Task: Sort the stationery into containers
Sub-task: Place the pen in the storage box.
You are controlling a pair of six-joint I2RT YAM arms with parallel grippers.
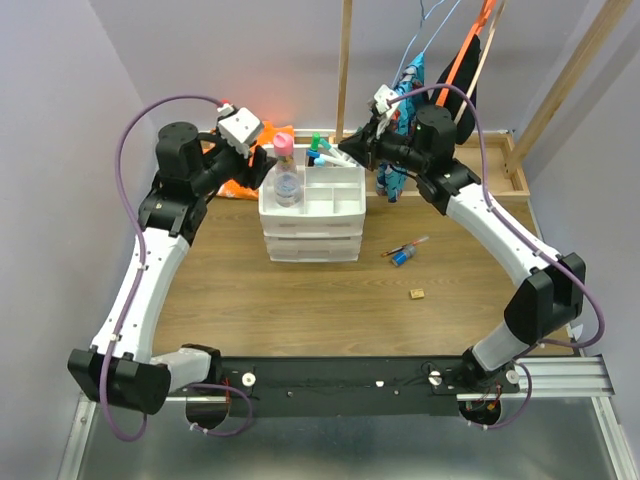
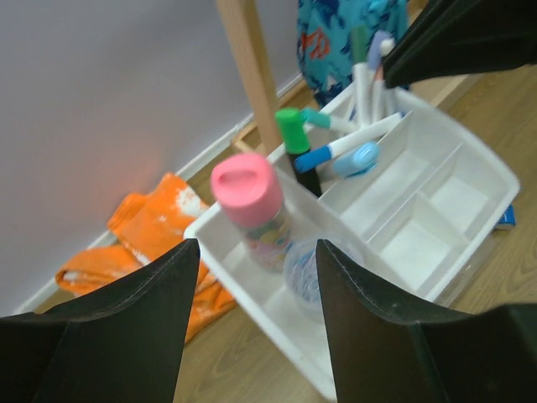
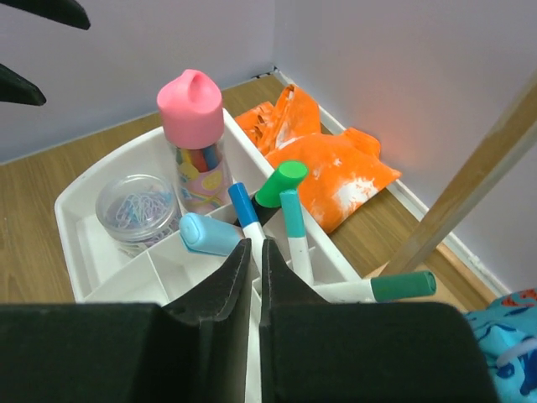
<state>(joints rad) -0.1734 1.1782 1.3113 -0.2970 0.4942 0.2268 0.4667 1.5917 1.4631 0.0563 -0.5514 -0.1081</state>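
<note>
Snagging is my worry: right gripper (image 3: 254, 245) is pinched almost closed at the white tail of the blue-capped marker (image 3: 244, 210), can't tell if it's actually gripping, so pulling away could drag it out or knock the teal-capped marker (image 3: 291, 220) beside it. Marker lies slanted in the back tray compartment of the drawer unit (image 1: 310, 245), cap toward the pink-topped bottle (image 3: 193, 143), tail at the right fingers. Left gripper (image 2: 256, 248) hangs wide open, empty.

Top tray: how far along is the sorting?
Done: pink-capped bottle, clip jar, markers and highlighters sit in the tray. In hand: right gripper nearly closed over the markers, grip unclear; left gripper open, empty. Left: loose pens and tan block on the table.
</note>
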